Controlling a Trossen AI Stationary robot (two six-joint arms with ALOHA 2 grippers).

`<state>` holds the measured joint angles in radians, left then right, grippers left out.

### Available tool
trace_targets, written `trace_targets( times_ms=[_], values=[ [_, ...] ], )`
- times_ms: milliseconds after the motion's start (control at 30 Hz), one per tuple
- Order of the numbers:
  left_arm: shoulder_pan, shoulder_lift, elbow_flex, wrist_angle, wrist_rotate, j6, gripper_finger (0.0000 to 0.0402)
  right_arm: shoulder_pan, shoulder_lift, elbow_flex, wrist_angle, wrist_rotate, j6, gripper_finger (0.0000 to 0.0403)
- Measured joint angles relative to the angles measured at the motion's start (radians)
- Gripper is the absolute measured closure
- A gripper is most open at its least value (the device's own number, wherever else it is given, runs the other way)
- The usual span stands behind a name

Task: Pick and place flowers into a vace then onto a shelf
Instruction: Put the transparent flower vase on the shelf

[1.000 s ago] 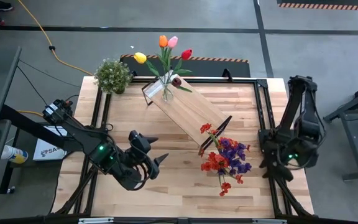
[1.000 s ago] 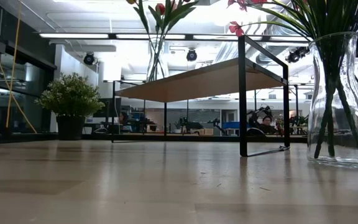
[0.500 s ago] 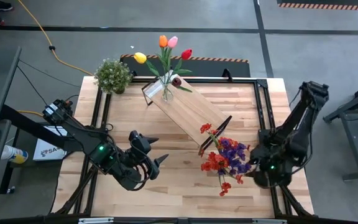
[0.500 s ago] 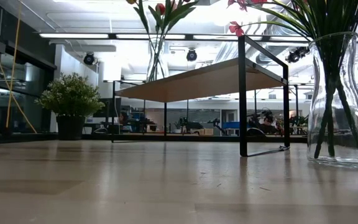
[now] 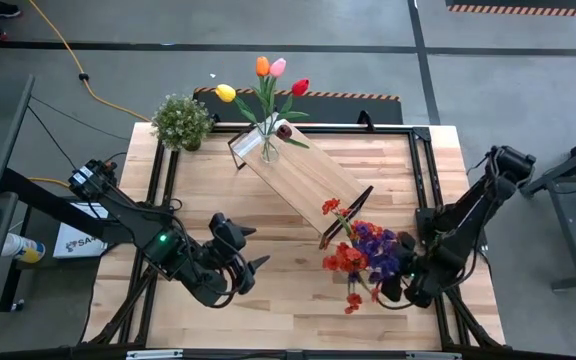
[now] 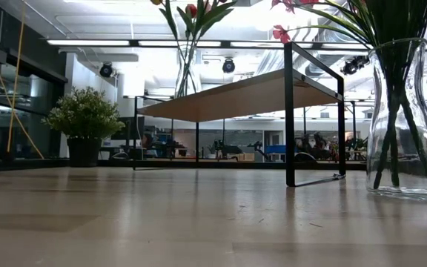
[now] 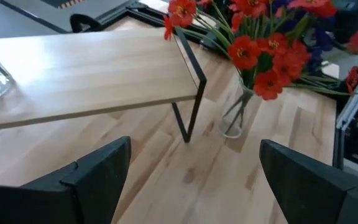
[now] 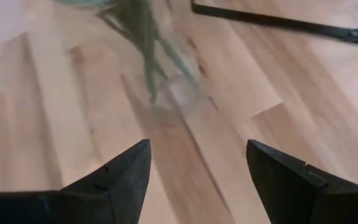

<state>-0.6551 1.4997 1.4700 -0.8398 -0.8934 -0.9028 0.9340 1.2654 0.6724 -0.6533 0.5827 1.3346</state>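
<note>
Left gripper (image 5: 251,249) hovers over the worktop (image 5: 288,300) front-left, fingers spread wide, holding nothing, aimed toward the shelf. Potted plant (image 5: 182,121) sits at the back-left corner.

The shelf (image 5: 298,172) lies diagonally, long axis running from back-left to front-right. On its back end stands a glass vase (image 5: 268,150) of tulips (image 5: 263,67), stems upright, heads fanning out. High view shows the vase, stems and blooms from above; low view shows that vase's neck (image 6: 186,67) above the board and the shelf's black leg (image 6: 290,111).

The second vase (image 6: 401,122) stands on the worktop just beside the shelf's front-right end, with the red and purple flowers (image 5: 363,255); stems upright, sprays drooping outward. Left wrist view shows its base (image 7: 232,127) just beside the shelf leg.

Right gripper (image 5: 396,282) is low beside that bouquet, fingers parted, gripping nothing. Right wrist view shows the vase base (image 8: 176,99) ahead between its fingers (image 8: 120,180), not touching.
</note>
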Motion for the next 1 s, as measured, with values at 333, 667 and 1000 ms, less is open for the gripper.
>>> trace_targets(
  times_ms=[333, 667, 1000],
  values=[
    [0.0, 0.0, 0.0, 0.009, 0.049, 0.0, 0.0014, -0.017, 0.037, 0.0, 0.041, 0.11, -0.054, 0.0149],
    [0.0, 0.0, 0.0, 0.009, 0.049, 0.008, 0.0014, -0.059, 0.037, 0.0, 0.079, 0.098, -0.062, 0.0149],
    [0.0, 0.0, 0.0, 0.008, 0.049, 0.008, 0.0014, -0.077, 0.037, 0.0, 0.162, 0.057, -0.156, 0.0149]
  ],
)
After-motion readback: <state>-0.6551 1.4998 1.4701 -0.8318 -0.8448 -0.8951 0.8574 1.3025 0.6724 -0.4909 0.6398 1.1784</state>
